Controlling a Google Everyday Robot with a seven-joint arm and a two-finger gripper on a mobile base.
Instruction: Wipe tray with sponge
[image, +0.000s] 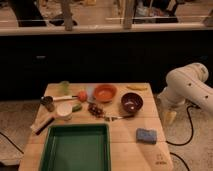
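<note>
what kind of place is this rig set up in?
Probably a test setup in an office cafe or lab kitchen: wooden table laid with tray, sponge and orange bowl; long dark counter behind; speckled floor. The gripper hangs beside the table's right edge.

Dishes and small food items crowd the wooden counter (154, 156) at mid-frame.

An orange bowl (105, 92) sits centre, a dark brown bowl (132, 103) to its right, and a yellow item (136, 88) above that. Left of centre are a red-orange round item (82, 95), a green lump (76, 107), a white cup (64, 111), a metal cup (48, 103) and a pale green cup (64, 87).
</note>
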